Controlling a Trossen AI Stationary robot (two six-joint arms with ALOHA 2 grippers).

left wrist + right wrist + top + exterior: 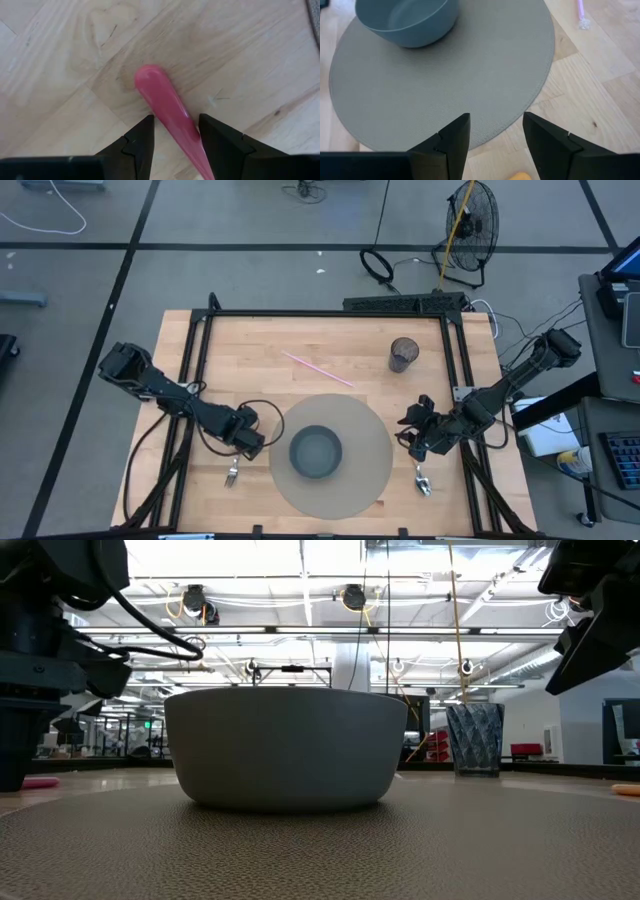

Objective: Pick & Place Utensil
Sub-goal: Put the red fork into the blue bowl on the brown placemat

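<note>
Left of the round mat [345, 490], the left gripper [175, 132] straddles a pink utensil [167, 107] on the wooden table [330, 340], fingers apart, likely lined up for a grasp. Right of the mat, the right gripper [496, 131] hovers open. Beyond lies a workshop floor.

pink utensil handle [172, 112]: glossy, smooth, rounded end, lying flat on bare wood, running diagonally, far part hidden so can't tell fork or spoon. in high view, metal utensil head [232, 475] pokes out on wood just left of mat. second utensil [423, 479] on wood just right of mat, metal end visible, orange bit [521, 176] showing in right wrist view. grey bowl [316, 452] upright, sits mid round grey placemat [368, 425]. utensils both off mat, well apart, opposite sides of bowl.
</note>
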